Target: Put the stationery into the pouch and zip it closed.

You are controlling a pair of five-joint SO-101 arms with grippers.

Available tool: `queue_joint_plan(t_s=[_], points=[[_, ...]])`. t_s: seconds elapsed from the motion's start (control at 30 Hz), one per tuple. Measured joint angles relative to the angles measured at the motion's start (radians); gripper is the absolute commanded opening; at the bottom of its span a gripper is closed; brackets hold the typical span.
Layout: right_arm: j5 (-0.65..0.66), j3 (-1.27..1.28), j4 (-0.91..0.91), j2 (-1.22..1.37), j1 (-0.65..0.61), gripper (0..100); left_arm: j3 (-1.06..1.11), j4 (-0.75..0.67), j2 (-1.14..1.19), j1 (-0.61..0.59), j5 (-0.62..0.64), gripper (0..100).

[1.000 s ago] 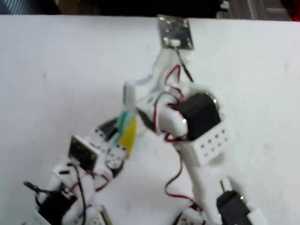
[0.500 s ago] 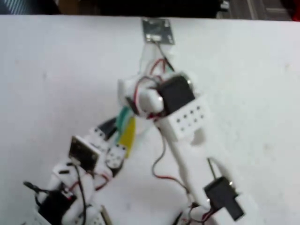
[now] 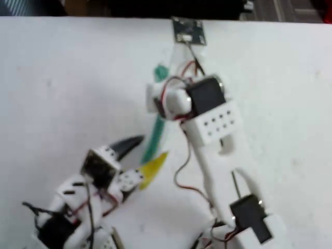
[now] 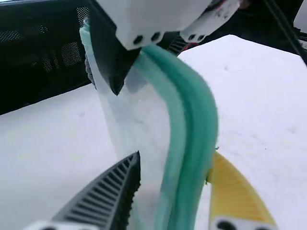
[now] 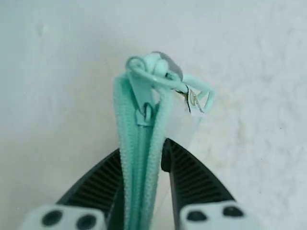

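The pouch (image 3: 154,137) has a clear body and a mint-green zipper edge, and it hangs lengthwise between the two arms. My right gripper (image 5: 142,147) is shut on that zipper edge (image 5: 139,158), just behind the zipper pull (image 5: 145,115) and its ring loop (image 5: 160,72). In the high view the right gripper (image 3: 162,104) sits mid-table under its wrist. My left gripper (image 4: 175,158) is open. Its black finger (image 4: 112,191) and yellow finger (image 4: 232,191) stand on either side of the pouch (image 4: 192,124) without clamping it. In the high view the left gripper (image 3: 154,146) lies near the front left.
The white table (image 3: 62,78) stretches wide to the left and right of the arms. Its far edge (image 3: 104,16) meets a dark background. The right arm's long white link (image 3: 218,171) crosses the front right, with red wires hanging beside it.
The left gripper has opened, its fingers now spread apart around the pouch. The right arm swung left and then back, and the pouch's green edge now stretches out further between the arms.
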Motion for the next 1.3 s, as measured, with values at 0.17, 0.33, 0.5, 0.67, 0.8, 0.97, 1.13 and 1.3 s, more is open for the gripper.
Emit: queue_joint_plan(t_s=[0.17,0.33,0.5,0.67,0.8,0.97,1.13,1.3], points=[[0.017,0.006,-0.060,0.012,-0.002,1.7,-0.126,0.100,0.012,-0.124,0.009,24],[0.109,-0.032,-0.219,0.032,-0.068,1.7,-0.138,0.087,0.012,-0.313,0.124,24],[0.203,-0.083,-0.436,0.031,-0.173,1.7,-0.071,-0.002,0.000,-0.463,0.295,24],[0.270,-0.055,-0.496,0.055,-0.170,1.7,-0.069,-0.011,0.000,-0.562,0.376,24],[0.350,0.011,-0.505,0.129,-0.069,1.7,-0.060,-0.011,0.015,-0.574,0.382,24],[0.489,0.035,-0.514,0.244,0.075,1.7,-0.048,-0.002,0.018,-0.565,0.382,24],[0.548,0.058,-0.543,0.425,0.259,1.7,-0.104,0.087,-0.003,-0.407,0.282,24],[0.559,0.054,-0.554,0.516,0.302,1.7,-0.106,0.094,-0.003,-0.232,0.130,24]])
